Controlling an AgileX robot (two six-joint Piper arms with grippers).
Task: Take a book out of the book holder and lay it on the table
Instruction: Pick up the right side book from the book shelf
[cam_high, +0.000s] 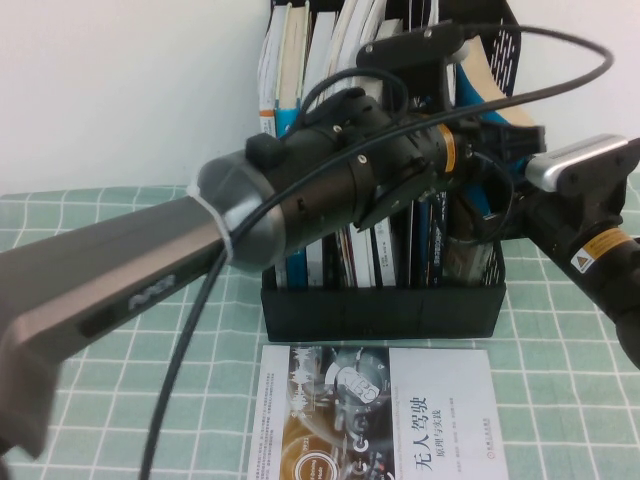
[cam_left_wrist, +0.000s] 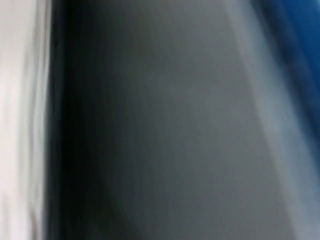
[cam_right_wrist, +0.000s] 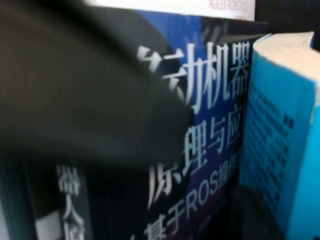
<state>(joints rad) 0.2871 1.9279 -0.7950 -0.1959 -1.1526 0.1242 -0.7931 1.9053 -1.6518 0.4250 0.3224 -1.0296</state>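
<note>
White book (cam_high: 385, 415) with a dark circular graphic lies flat on the green grid-cloth table (cam_high: 560, 330), nearest. Behind it stands the black book holder (cam_high: 385, 305). Both grippers reach among its upright books; their openings are hidden. Cyan book (cam_right_wrist: 280, 150) stands inside.

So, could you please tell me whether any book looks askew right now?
Yes: the cyan book leans tilted at the book holder's right end, unlike its upright neighbours. The right end effector is beside it.
</note>
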